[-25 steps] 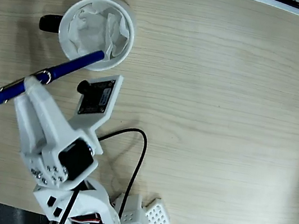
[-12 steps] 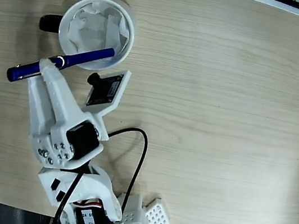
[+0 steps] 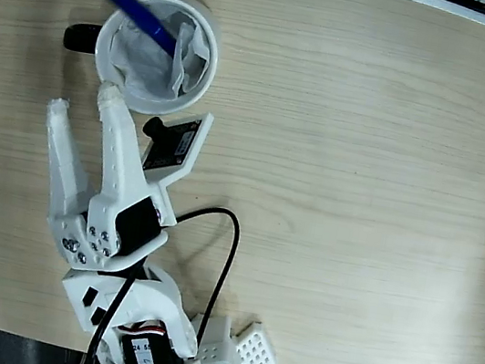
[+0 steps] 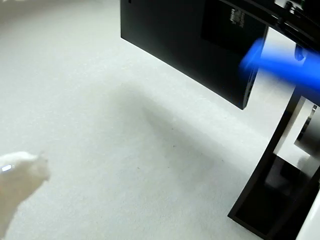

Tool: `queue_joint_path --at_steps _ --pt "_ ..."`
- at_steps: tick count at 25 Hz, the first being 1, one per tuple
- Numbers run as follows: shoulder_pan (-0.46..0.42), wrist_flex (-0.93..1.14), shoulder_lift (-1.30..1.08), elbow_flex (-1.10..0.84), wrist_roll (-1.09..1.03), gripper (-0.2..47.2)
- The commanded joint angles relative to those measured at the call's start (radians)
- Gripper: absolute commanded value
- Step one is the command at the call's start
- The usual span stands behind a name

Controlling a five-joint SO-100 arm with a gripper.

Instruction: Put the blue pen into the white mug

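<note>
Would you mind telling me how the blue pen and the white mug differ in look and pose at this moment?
In the fixed view, the blue pen is slim, glossy and dark blue; the white mug is broad, round and white, with a black handle. The pen leans tilted, its upper end poking out past the rim at upper left, while the mug stands upright on the table. The pen rests inside the mug, which holds it and crumpled white paper. Neither is touched by the open end effector.

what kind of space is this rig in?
Probably an office desk. Light wood-grain desktop, a white mug lined with crumpled paper, the blue pen leaning in it, and what looks like a dark monitor on a stand in the wrist view.
</note>
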Motion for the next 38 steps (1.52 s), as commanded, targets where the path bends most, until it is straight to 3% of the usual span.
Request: queue_joint_path --at_steps 1,2,4,8,14,18,24,28,38 --pt "0.017 -0.026 0.112 0.020 -0.025 7.4" --pt "0.023 -0.026 0.146 0.040 -0.052 3.2" --pt "0.038 -0.026 0.215 0.087 -0.106 0.1" --pt "0.098 -0.021 0.357 0.199 -0.229 0.0" --pt "0.222 0.026 0.502 0.365 -0.577 0.0" --pt "0.328 0.255 0.520 0.359 -0.802 0.0" --pt "0.486 0.689 0.661 0.347 -0.963 0.0" --pt "0.503 0.954 0.799 0.390 -1.035 0.0" --pt "0.543 1.367 1.160 0.474 -1.091 0.0"
